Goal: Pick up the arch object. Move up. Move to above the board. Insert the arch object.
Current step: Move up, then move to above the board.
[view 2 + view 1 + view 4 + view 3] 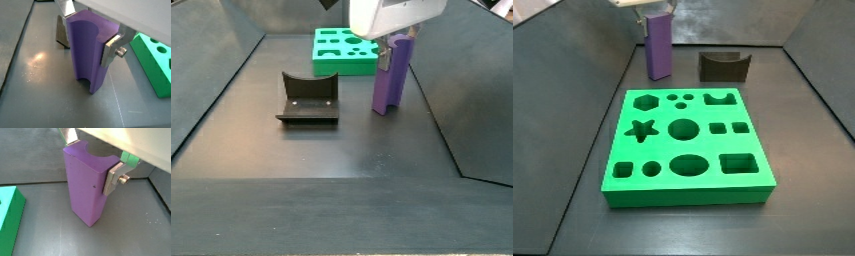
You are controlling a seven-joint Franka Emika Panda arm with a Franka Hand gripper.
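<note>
The arch object [87, 188] is a tall purple block with a curved dip in its end. It stands upright on the dark floor, behind the board in a side view [659, 55] and in front of it in a side view [392, 75]. My gripper [90, 165] straddles its upper part, one silver finger [111, 50] flat against one side and the opposite finger [62, 31] against the other. The jaws look shut on the block [87, 55]. The board [687, 195] is a bright green slab with shaped holes, lying a short way off [338, 64].
A short dark block [723, 65] with a curved dip stands beside the purple block, also seen nearer the camera [307, 100]. The board's edge shows in both wrist views [10, 213] [150, 65]. Grey sloping walls [593, 70] bound the floor.
</note>
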